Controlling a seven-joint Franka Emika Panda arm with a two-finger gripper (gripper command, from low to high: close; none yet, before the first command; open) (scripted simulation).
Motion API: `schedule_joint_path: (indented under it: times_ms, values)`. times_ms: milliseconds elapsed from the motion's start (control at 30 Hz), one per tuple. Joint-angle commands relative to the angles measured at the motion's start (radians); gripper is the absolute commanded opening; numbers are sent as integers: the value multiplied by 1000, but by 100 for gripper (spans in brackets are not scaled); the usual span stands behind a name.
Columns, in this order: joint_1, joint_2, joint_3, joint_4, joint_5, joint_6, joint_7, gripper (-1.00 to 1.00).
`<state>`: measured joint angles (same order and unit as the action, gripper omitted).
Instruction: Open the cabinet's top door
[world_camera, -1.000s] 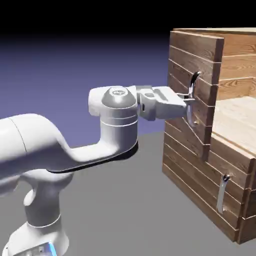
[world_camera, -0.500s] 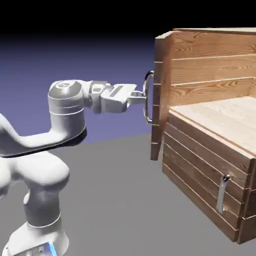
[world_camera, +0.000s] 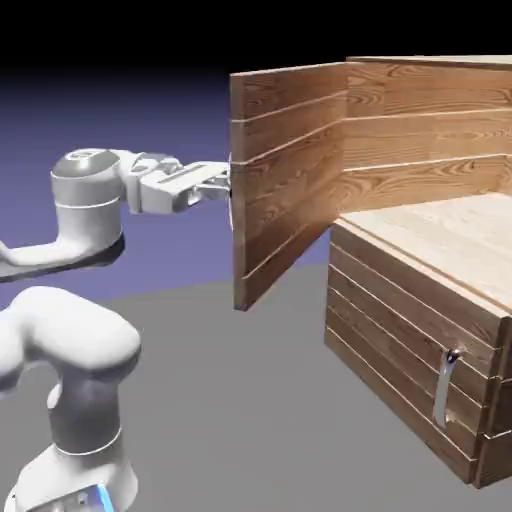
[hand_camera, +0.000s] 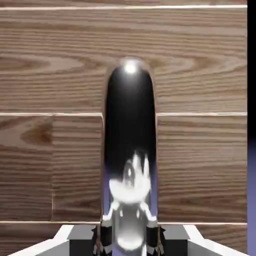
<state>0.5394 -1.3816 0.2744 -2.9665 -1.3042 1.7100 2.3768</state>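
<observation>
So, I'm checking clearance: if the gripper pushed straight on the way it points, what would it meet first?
The gripper is shut on the handle; straight ahead lies the top door, its planks right behind, though depth is unclear.

Rendered simulation scene rather than a real room, flat grey worktop (world_camera: 250, 400) with no texture, plain blue-violet backdrop (world_camera: 150, 120) fading to black above, smooth white robot arm (world_camera: 90, 200), plank cabinet (world_camera: 420, 300) with repeating wood grain, clean computer-graphics shading throughout
</observation>
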Motion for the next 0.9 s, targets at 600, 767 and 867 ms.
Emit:
schedule_joint_path:
  times_ms: [600, 767, 867]
  values:
    - [-371, 462, 684, 519, 526, -522, 167, -100]
    - [-553, 534, 845, 688, 591, -641, 188, -100]
    - [-661, 555, 934, 781, 620, -700, 190, -100]
